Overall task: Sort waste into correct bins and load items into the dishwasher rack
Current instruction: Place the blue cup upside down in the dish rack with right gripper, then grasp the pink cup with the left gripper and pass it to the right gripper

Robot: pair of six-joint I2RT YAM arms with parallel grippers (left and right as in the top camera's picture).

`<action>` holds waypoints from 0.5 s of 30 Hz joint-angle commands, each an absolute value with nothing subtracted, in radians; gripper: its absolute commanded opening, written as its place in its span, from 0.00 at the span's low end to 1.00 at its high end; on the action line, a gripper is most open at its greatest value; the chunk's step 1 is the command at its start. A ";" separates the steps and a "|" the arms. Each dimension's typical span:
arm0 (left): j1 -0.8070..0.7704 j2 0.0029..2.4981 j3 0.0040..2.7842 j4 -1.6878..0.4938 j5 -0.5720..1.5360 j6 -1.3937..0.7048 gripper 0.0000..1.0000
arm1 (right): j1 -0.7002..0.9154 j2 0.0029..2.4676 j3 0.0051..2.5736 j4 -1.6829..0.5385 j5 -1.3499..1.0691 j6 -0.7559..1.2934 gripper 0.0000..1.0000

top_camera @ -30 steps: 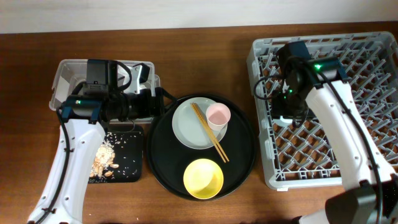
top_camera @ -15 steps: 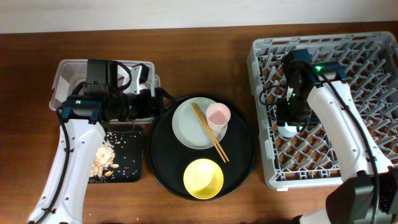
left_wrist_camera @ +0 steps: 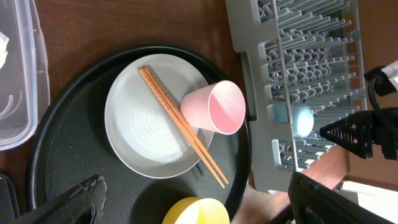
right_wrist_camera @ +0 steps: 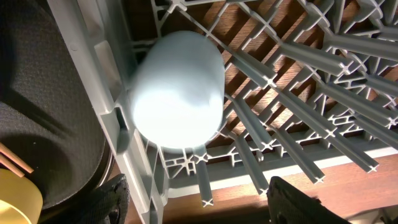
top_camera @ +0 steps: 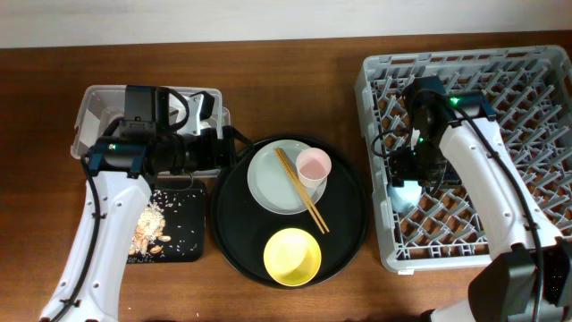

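Both left fingers point(left_wrist_camera: 79, 194) and right fingers point(right_wrist_camera: 292, 200) gape wide, empty; the upright pink cup point(left_wrist_camera: 214, 107) looks light, stiff, slick, so pinch its rim.

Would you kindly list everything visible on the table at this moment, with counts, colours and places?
table: one, brown wood
dishwasher rack: one, grey, right side of the table
light-blue cup: one, in the rack by its left wall
round tray: one, black, centre
plate: one, pale grey-white, on the round tray
pink cup: one, at the plate's right edge
chopsticks: one pair, wooden, across the plate
yellow bowl: one, on the round tray, near side
clear tub: one, far left
rectangular tray: one, black, in front of the tub
food scraps: tan scatter, in the rectangular tray
left gripper: open, left of the round tray
right gripper: open, over the rack beside the light-blue cup
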State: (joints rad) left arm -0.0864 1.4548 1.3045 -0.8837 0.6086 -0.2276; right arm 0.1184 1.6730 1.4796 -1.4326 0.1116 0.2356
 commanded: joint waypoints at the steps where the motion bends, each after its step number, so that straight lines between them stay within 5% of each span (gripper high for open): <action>1: -0.089 1.451 1.309 -0.884 0.604 -0.214 0.92 | 0.117 1.674 1.473 -1.431 0.117 0.232 0.73; 3: -0.112 1.451 1.309 -0.884 0.604 -0.214 0.90 | 0.113 1.663 1.482 -1.436 0.103 0.156 0.75; 6: -0.206 1.453 1.309 -0.857 0.455 -0.220 0.57 | 0.095 1.576 1.534 -1.431 -0.046 0.092 0.76; 15: -0.557 1.691 1.309 -0.616 0.123 -0.404 0.55 | 0.096 1.277 1.538 -1.474 -0.075 0.093 0.83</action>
